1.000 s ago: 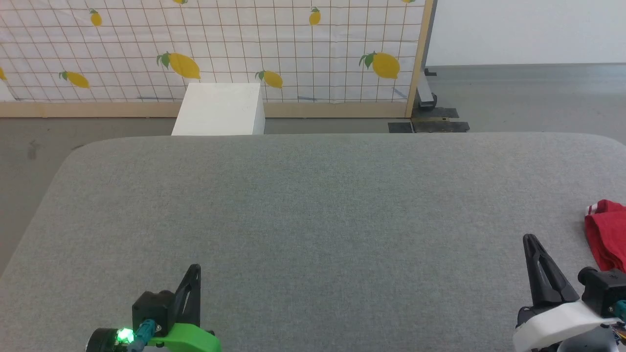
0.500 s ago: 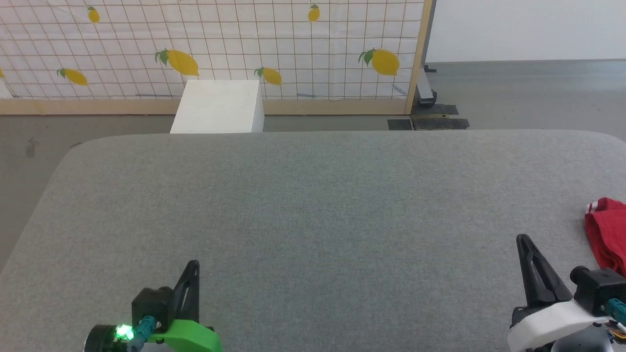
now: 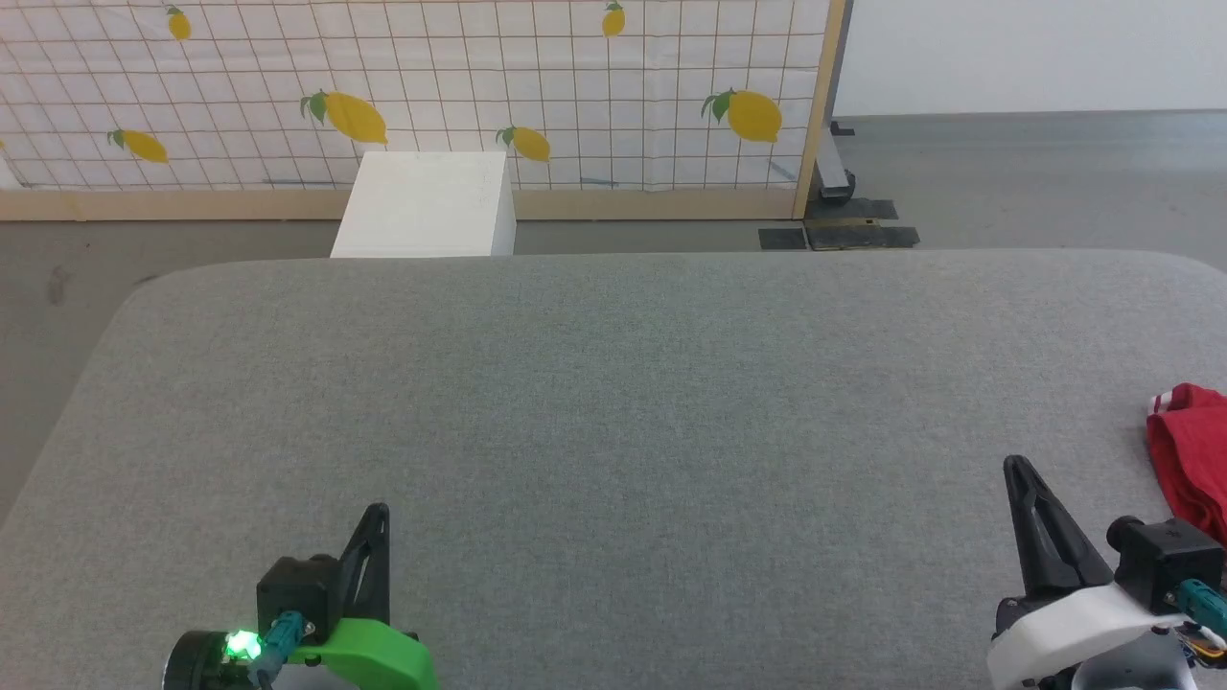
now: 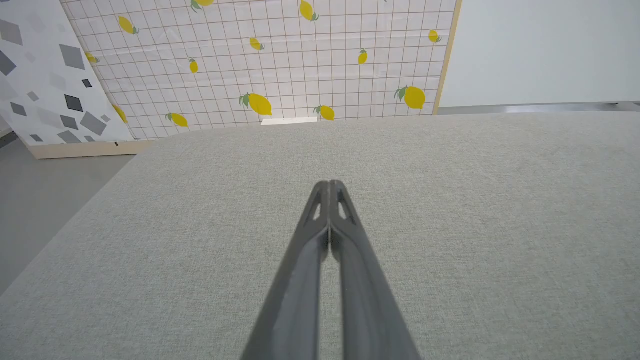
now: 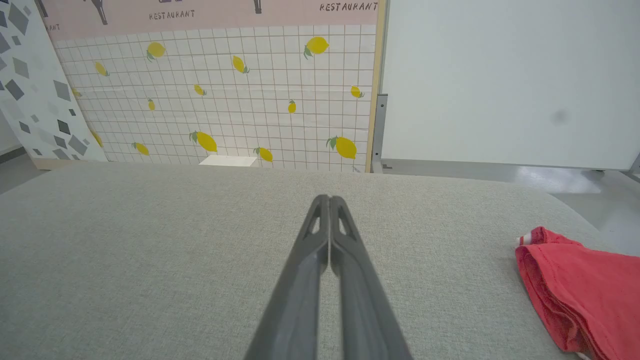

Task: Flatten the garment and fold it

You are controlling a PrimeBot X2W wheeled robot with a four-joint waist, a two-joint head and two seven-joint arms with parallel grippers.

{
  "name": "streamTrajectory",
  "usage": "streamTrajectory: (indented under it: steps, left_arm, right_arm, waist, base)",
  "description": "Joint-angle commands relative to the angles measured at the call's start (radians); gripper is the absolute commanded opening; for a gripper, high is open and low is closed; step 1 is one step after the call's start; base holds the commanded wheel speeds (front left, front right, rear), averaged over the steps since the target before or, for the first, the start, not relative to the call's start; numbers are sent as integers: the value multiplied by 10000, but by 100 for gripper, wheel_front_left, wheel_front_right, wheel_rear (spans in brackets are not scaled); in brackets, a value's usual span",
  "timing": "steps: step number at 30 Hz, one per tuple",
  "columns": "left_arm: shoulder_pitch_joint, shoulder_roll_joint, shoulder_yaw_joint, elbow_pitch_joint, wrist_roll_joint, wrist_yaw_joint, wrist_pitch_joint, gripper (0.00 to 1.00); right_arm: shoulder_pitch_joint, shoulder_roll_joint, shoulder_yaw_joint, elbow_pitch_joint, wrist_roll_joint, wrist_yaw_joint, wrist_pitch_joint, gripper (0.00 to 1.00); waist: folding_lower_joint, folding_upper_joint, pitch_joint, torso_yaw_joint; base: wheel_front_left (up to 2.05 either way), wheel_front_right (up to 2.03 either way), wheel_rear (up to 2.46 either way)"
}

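L tool [image 4: 330, 183], R tool [image 5: 330, 198] together, empty; garment [image 5: 585, 290] nearby; "RESTAURANT" on backdrop [image 5: 225, 17].

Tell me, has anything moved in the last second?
The head camera tipped slightly, so the whole picture slid upward. The right end effector edged a little left, away from the garment. Nothing was grabbed or released: both stay shut, left end effector and garment unmoved on the table.

The garment [image 3: 1191, 460] at the right is red with a little white at its corner, and the table [image 3: 613, 402] is plain grey. The far screen [image 3: 575, 86] is white with thin brown squares and yellow lemons.
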State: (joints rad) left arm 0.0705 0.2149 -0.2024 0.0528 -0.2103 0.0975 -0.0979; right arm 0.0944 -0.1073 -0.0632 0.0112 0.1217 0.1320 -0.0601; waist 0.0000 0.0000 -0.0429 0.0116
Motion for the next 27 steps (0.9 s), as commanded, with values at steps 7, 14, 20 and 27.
streamTrajectory:
  steps: [7,14,20,27]
  left_arm:
    - [-225,-220,241,-90,293,-123,102,0]
    - [-266,-342,393,-128,447,-196,177,0]
    - [-308,-467,550,-166,606,-271,254,0]
    - [-349,-588,701,-203,760,-343,328,0]
  right_arm:
    - [-269,110,89,-33,-214,-5,96,0]
    - [-327,150,135,-40,-300,-6,139,0]
    - [-386,190,183,-47,-388,-6,183,0]
    - [-443,229,229,-54,-473,-7,226,0]
  waist:
    - [0,0,36,-10]
    - [0,0,70,-19]
    - [0,0,104,-28]
    - [0,0,138,-37]
  base:
    - [0,0,0]
    - [0,0,0]
    - [0,0,0]
    - [0,0,0]
